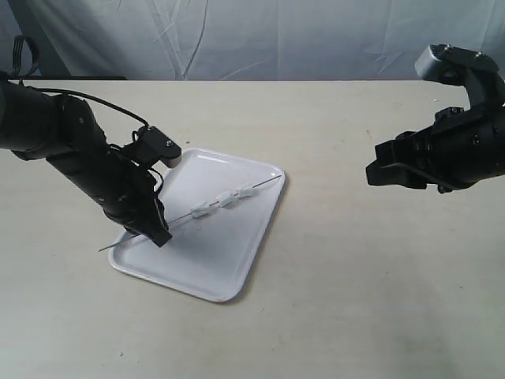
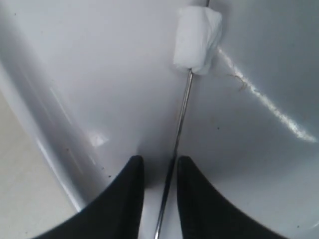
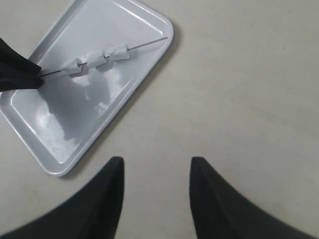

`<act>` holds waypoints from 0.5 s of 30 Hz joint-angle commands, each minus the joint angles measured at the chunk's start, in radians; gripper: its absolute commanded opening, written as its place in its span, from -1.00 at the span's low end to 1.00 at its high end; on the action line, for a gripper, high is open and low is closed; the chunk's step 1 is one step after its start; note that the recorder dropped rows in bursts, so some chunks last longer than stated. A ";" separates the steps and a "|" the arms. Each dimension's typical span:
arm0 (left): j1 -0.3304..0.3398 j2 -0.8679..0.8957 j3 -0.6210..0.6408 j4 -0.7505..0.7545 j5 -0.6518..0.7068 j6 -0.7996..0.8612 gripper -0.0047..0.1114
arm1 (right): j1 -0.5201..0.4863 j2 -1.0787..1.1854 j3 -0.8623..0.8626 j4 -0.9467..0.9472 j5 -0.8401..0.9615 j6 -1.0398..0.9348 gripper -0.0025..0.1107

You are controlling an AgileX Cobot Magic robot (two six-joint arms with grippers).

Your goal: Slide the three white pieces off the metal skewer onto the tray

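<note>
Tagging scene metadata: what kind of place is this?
Probably a robot lab test bench: a bare beige table, a wrinkled grey fabric backdrop behind it, and a black left arm and right arm flanking one tray with the metal skewer.

The tray (image 1: 213, 264) is glossy white and rectangular, with rounded corners and a low rim. It lies flat on the desk (image 1: 355, 276). The metal skewer (image 1: 264, 184), thin and straight, spans it diagonally, lying near one end between the open left fingers (image 2: 124, 199). The three white pieces (image 1: 227, 199) sit threaded mid-rod, close together.
</note>
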 commanded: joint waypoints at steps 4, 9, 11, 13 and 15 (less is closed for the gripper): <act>-0.004 0.008 -0.004 0.023 0.023 -0.007 -0.52 | 0.000 -0.001 -0.005 0.009 0.000 -0.012 -0.19; -0.004 0.008 -0.004 0.025 0.062 -0.007 -0.84 | 0.000 -0.001 -0.005 0.009 -0.007 -0.012 -0.19; -0.004 0.008 -0.004 0.029 0.070 -0.007 -0.92 | 0.000 -0.001 -0.005 0.007 -0.007 -0.012 -0.19; -0.004 0.008 -0.004 0.029 0.078 -0.007 -0.92 | 0.000 -0.001 -0.005 0.007 -0.006 -0.012 -0.19; -0.004 0.008 -0.004 0.029 0.087 -0.008 -0.92 | 0.000 -0.001 -0.005 0.007 -0.008 -0.012 -0.19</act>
